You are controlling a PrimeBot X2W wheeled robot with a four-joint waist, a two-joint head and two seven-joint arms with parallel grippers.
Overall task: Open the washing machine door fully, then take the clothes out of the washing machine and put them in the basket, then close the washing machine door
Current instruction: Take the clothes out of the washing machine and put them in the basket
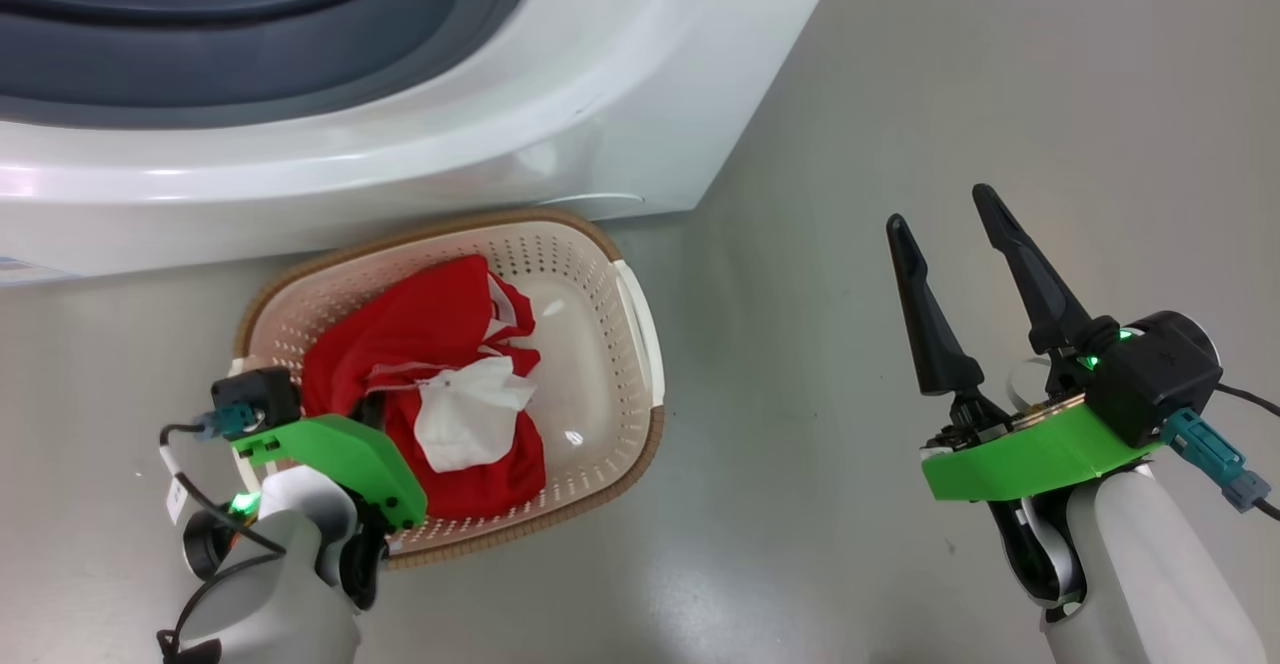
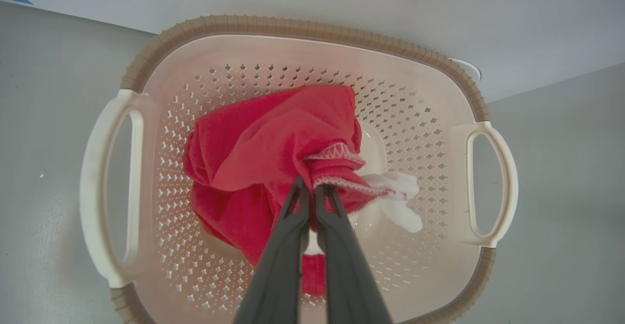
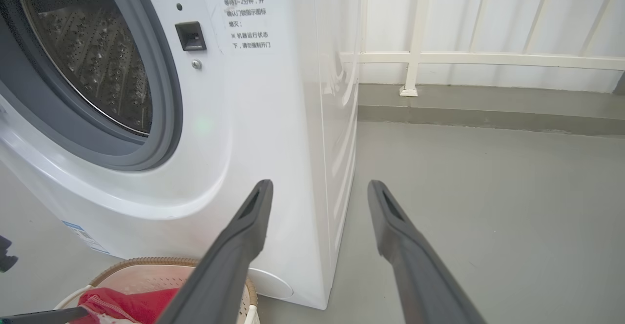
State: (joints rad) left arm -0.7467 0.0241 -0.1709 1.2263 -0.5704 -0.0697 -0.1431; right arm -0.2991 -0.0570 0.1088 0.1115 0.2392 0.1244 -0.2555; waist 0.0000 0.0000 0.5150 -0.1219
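Observation:
The basket [image 1: 610, 274] stands on the floor right in front of the washing machine [image 1: 560, 94]. The red and white clothes [image 1: 420, 344] are bunched inside it. My left gripper [image 2: 312, 190] reaches down into the basket [image 2: 302, 26] and is shut on a red stitched hem of the clothes [image 2: 263, 138]. Off to the right, my right gripper [image 1: 940, 209] hovers above bare floor, open and holding nothing. Between its spread fingers [image 3: 254, 216] I see the washing machine's [image 3: 273, 119] front corner, with the steel drum [image 3: 97, 65] and grey gasket showing. The washing machine door is out of view.
Grey floor [image 1: 1000, 64] stretches to the right of the machine. A white railing [image 3: 488, 60] and a low kerb run along the back wall. The basket [image 3: 161, 263] sits close under the machine's lower front.

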